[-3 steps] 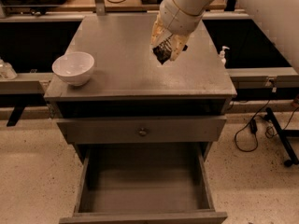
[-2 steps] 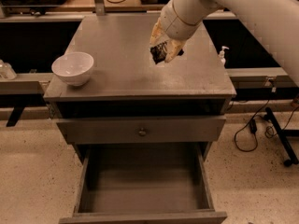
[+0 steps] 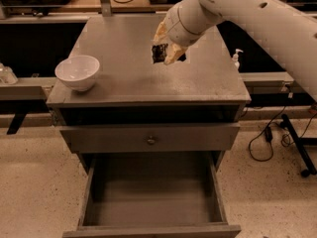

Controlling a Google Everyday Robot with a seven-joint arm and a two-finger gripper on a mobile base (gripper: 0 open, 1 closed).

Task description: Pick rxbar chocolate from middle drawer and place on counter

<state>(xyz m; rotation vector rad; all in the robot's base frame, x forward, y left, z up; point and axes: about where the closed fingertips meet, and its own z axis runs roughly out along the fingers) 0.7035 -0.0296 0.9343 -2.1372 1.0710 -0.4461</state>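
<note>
The white arm (image 3: 257, 14) is reaching in from the upper right of the frame, across the counter (image 3: 119, 43) filling the upper middle. Below, the middle drawer (image 3: 153, 202) is standing pulled out, its floor showing bare. The white bowl (image 3: 77, 72) is sitting at the counter's left edge, well apart. The gripper (image 3: 166, 51) is hanging over the counter's centre, pinching the rxbar chocolate (image 3: 159, 53) between its fingers, likely bringing it over an open patch for setting down.
</note>
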